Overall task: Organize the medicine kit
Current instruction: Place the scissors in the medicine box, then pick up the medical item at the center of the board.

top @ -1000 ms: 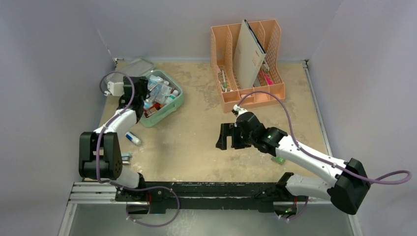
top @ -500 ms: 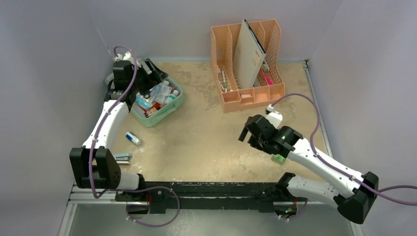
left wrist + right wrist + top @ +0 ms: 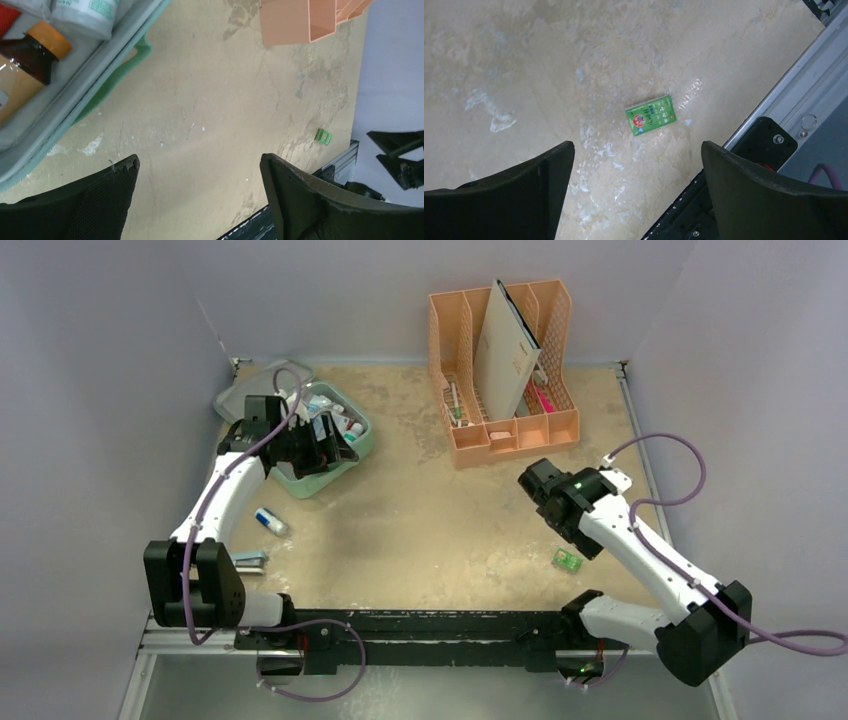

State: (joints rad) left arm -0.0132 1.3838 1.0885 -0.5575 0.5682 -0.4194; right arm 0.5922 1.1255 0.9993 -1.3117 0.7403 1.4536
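My left claw [image 3: 197, 167] hangs spread and empty just off the near corner of the medicine kit [image 3: 362, 445]. The kit sits open at the far left of the bench [image 3: 420, 530], packed with bottles [image 3: 25, 57]. I judge the case a stiff plastic shell with slick walls. Loaded like this, I'd pinch its rim and slide it rather than lift. My right claw [image 3: 637, 150], also spread, hovers over a green packet [image 3: 650, 115] that looks flat and light, best taken by its edges.
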